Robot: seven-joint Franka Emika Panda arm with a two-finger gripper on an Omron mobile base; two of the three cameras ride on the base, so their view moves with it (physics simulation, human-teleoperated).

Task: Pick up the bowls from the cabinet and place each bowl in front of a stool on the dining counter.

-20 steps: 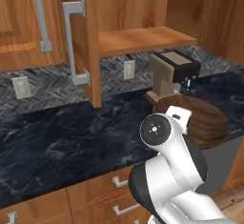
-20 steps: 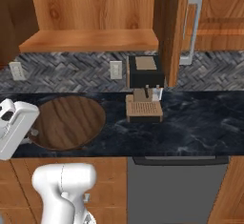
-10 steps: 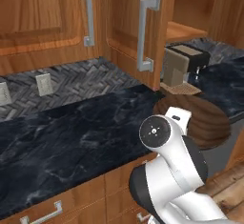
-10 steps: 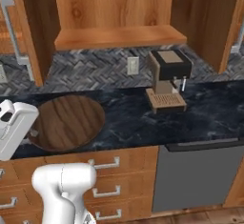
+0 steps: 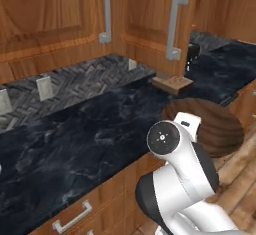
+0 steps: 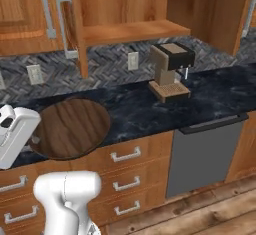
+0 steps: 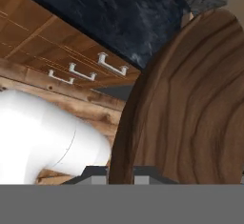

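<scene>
A dark brown wood-grained bowl (image 6: 70, 126) hangs tilted on its side in front of the black-topped kitchen counter (image 6: 140, 111), also seen as the bowl (image 5: 215, 124) just behind my arm. In the hand view the bowl (image 7: 190, 108) looms on the right and my gripper (image 7: 121, 173) is shut on its rim. The cabinet (image 6: 130, 31) stands open above the counter with a bare wooden shelf; its panelled doors (image 5: 145, 24) carry grey bar handles. The stool and the dining counter are out of view.
A brown coffee machine (image 6: 170, 71) stands on the counter under the open cabinet. Below the top are wooden drawers (image 6: 125, 155) and a grey dishwasher front (image 6: 207, 149). Outlets sit in the herringbone backsplash (image 6: 110, 61). Wooden floor lies at the lower right.
Both base views have swung and shifted as the base moves along the counter. The bowl has kept its place in the shut gripper beside the arm.
</scene>
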